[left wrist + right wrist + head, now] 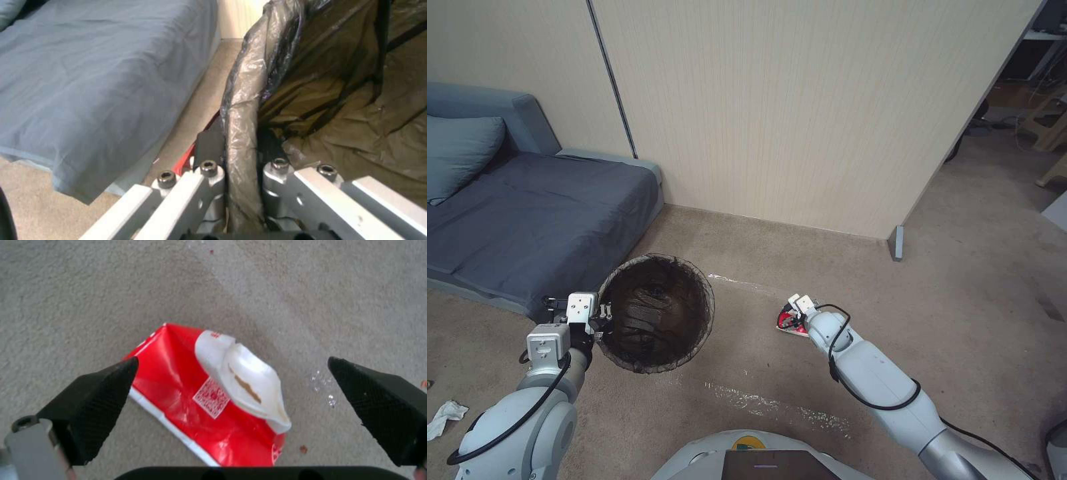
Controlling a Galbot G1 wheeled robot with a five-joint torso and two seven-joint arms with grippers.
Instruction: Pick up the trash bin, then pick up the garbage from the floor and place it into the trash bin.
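Note:
The trash bin (657, 313), lined with a dark bag folded over its rim, hangs at my left front beside the sofa. My left gripper (602, 328) is shut on the near-left rim. In the left wrist view the bag-covered rim (242, 110) runs between the fingers (209, 146) of the left gripper (240, 166). A red-white wrapper (789, 324), a piece of the garbage, lies flat on the carpet. My right gripper (795, 308) hovers right over it. The right wrist view shows the right gripper (232, 360) open, its pads (102, 396) straddling the wrapper (186, 390) without touching it. A white tissue (444, 417) lies at the far left.
A blue-grey sofa (527, 213) with a cushion fills the left side, close to the bin. A beige wall panel (800, 113) stands behind, its grey foot (897, 241) on the carpet. White streaks (774, 403) mark the carpet in front of my base (747, 460).

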